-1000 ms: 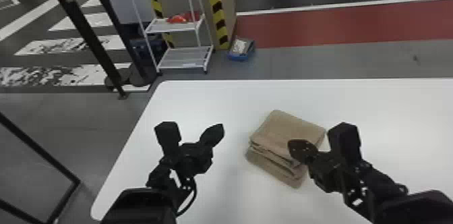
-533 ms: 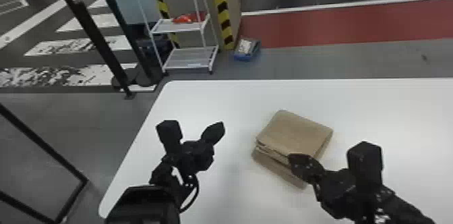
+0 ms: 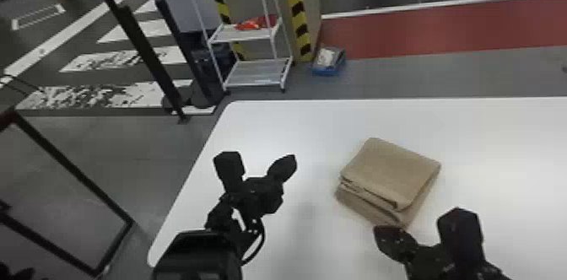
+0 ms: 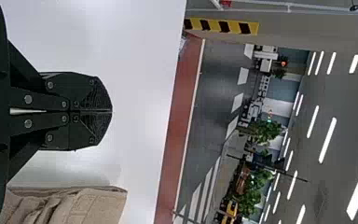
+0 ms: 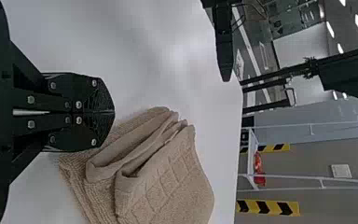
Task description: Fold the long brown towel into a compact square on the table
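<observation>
The brown towel (image 3: 390, 173) lies folded into a thick, layered, roughly square stack on the white table, turned at an angle, with its layers a little offset at the front-left side. To its left, apart from it, my left gripper (image 3: 290, 161) is over the table. My right gripper (image 3: 379, 232) is by the towel's front corner. In the left wrist view, the left gripper (image 4: 111, 111) is shut with nothing between its fingers, and the towel (image 4: 88, 205) is off to one side. Likewise shut and holding nothing, the right gripper (image 5: 113, 112) is close to the towel (image 5: 168, 186) in the right wrist view.
The white table (image 3: 295, 123) extends to the right, with its left edge beyond my left arm. Past the far edge, a white shelf rack (image 3: 257, 72) and a blue bin (image 3: 329, 62) stand on the floor. A dark metal frame (image 3: 76, 173) is left of the table.
The right gripper has come off the towel's top, back toward the robot. The head view has shifted somewhat; the towel's folded shape looks the same, and the left arm appears nearly still.
</observation>
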You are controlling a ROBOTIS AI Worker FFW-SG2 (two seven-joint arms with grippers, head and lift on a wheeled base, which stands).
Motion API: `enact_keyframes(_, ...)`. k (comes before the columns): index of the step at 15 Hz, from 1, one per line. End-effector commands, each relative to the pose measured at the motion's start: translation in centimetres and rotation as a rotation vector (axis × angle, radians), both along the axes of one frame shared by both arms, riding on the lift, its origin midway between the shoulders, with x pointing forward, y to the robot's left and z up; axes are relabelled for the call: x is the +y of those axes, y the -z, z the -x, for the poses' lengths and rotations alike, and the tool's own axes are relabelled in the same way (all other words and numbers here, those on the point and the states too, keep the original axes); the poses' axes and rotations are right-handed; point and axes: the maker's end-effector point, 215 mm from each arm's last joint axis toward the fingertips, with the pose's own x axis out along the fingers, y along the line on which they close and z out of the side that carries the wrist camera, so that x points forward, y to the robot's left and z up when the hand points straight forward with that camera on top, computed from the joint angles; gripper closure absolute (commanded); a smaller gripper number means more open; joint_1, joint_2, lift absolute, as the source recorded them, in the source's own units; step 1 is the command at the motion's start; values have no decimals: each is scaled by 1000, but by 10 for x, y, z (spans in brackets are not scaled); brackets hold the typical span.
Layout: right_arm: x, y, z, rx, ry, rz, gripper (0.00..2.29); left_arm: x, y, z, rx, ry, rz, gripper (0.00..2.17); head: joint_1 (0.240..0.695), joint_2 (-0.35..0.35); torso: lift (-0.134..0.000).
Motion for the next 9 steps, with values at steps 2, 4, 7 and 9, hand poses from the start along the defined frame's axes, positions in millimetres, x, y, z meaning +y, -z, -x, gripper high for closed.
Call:
enact_keyframes(2, -12, 11, -7, 10, 19, 18, 2250, -3, 0, 0, -2, 10, 3, 1946, 695, 345, -57)
enact_keyframes(4, -20, 15, -14, 7, 34, 27, 2250, -5, 0, 0, -1, 11, 4, 1946, 695, 330, -57)
enact_keyframes(7, -34, 19, -25, 12, 65, 34, 2250, -6, -1, -1, -2, 13, 3, 1946, 695, 314, -57)
enact_keyframes(9, -49, 22, -33, 17, 99, 48, 2250, -6, 1, 1, 0, 13, 3, 1946, 695, 297, -57)
